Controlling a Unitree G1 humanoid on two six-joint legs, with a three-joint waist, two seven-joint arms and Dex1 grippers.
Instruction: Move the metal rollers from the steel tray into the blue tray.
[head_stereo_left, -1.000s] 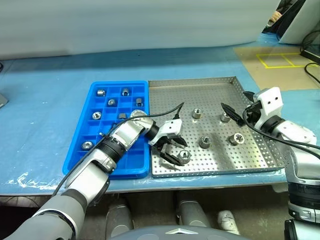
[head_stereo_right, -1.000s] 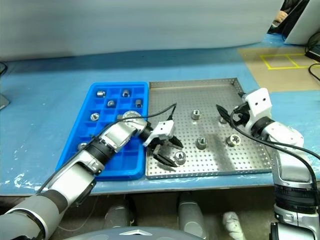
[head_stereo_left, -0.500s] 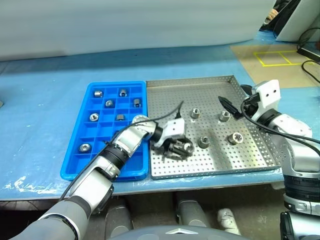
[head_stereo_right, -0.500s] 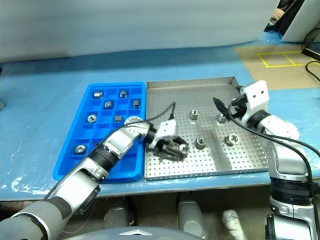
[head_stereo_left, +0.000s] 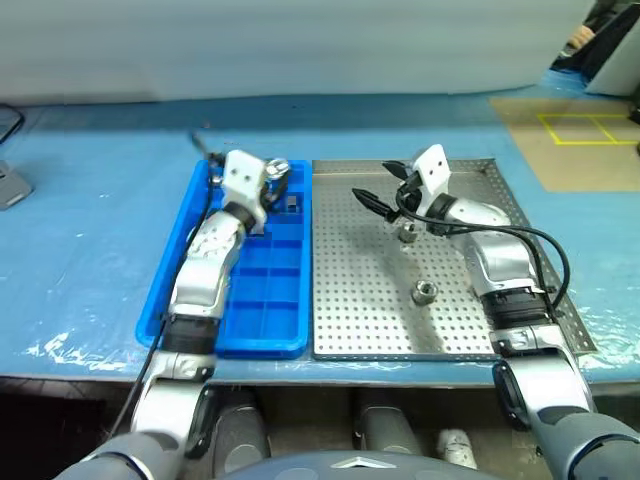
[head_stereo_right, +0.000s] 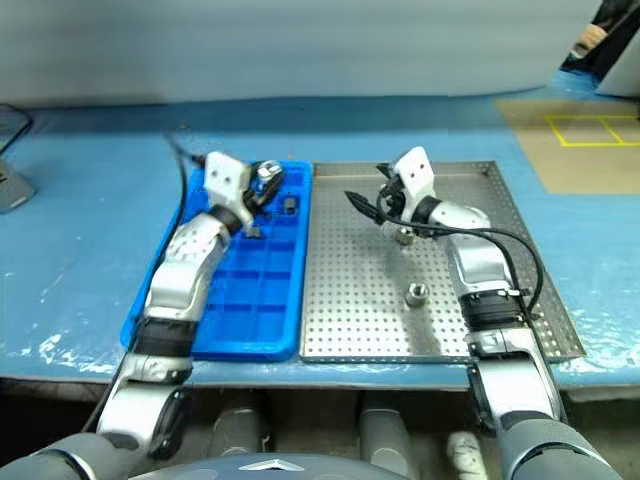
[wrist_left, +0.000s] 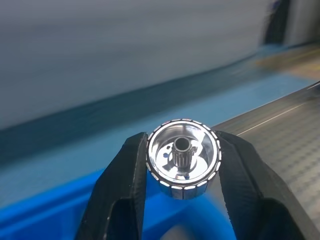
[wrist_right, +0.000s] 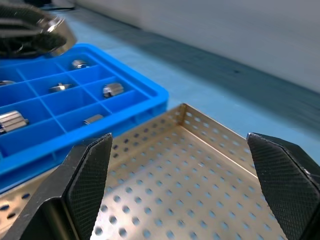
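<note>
**Holding one roller above the blue tray**

Gripping a shiny metal roller (wrist_left: 183, 158) between its two black fingers (wrist_left: 122, 192), the left gripper (head_stereo_left: 272, 177) hovers over the far end of the blue tray (head_stereo_left: 262, 335). The roller is ring-shaped with a small toothed hub in its centre hole. Several more rollers (wrist_right: 113, 89) sit in the blue tray's far compartments. Just beside the blue tray, on its right, lies the steel tray (head_stereo_left: 365, 310) with its perforated floor. Four rollers rest there: one (head_stereo_left: 424, 292) near the steel tray's middle, another (head_stereo_left: 407, 234) farther back, and two hidden behind the right arm. Above that farther roller, the right gripper (head_stereo_left: 372, 200) hangs with its fingers (wrist_right: 90, 175) spread wide, holding nothing, pointing toward the blue tray.
</note>
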